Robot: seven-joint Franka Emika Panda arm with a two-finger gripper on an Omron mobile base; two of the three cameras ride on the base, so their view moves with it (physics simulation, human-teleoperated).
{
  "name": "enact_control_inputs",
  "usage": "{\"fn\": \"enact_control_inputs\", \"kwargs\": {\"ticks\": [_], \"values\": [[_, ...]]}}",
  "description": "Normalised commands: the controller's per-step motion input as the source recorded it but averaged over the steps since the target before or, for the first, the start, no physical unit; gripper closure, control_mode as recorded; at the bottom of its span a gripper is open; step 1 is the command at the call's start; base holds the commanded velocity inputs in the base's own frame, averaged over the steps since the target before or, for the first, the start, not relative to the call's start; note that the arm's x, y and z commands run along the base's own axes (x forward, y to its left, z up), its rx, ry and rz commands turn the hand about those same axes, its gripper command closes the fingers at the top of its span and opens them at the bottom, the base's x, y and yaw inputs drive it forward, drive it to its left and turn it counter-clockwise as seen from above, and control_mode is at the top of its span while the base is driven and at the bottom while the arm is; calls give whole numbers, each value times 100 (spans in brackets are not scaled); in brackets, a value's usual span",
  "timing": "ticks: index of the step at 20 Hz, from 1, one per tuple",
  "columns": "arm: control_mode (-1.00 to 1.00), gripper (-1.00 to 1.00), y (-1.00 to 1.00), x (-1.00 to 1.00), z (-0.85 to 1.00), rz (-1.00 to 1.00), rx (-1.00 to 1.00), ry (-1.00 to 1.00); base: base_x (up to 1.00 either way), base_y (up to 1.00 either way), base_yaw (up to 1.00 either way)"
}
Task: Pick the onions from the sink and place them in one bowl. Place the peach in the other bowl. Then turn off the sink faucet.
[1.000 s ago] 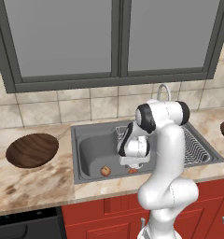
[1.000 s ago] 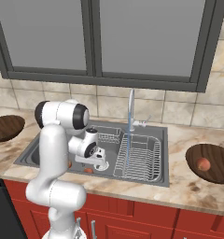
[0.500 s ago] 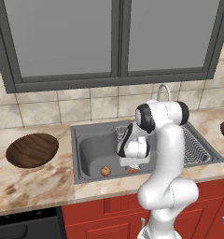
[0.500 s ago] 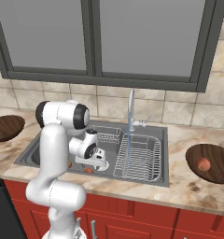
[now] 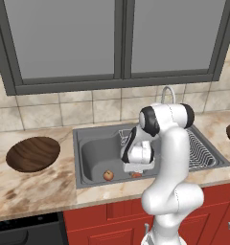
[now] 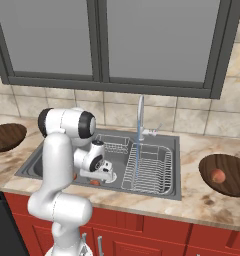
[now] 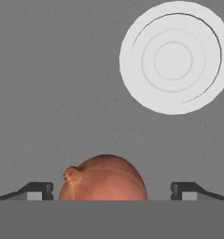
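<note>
Grey sink (image 5: 88, 155) floor is sitting right under the end effector (image 7: 112, 190), whose jaws are hanging apart either side of one onion (image 7: 103, 179), dead centre between them. Peach is lying just beside, second onion is resting in the far bowl (image 6: 238, 186).

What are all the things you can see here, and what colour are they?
onions: two, reddish-orange, one in the right bowl, one on the sink floor; that one lies between the open fingertips in the hand view.
sink: one, grey, set in the counter.
drain: one, white, round, in the sink floor.
wire racks: white, in the sink's right side.
sink faucet: one, chrome, behind the sink, water running.
peach: one, orange, on the sink floor.
bowls: two, dark brown, one on each side of the sink.
window: grey, above the tiles.
cabinets: red, below the counter.
gripper: one, dark fingertips, low in the sink.
</note>
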Motion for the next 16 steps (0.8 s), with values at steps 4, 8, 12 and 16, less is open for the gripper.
{"fn": "enact_control_inputs", "kwargs": {"ticks": [4, 8, 12, 16], "values": [[-100, -100, 0, -11, -4, 0, 0, 0, 0, 0, 0], [-100, -100, 0, -11, -3, 0, 0, 0, 0, 0, 0], [-100, -100, 0, -10, -1, 0, 0, 0, 0, 0, 0], [-100, -100, 0, -6, -2, 0, 0, 0, 0, 0, 0]]}}
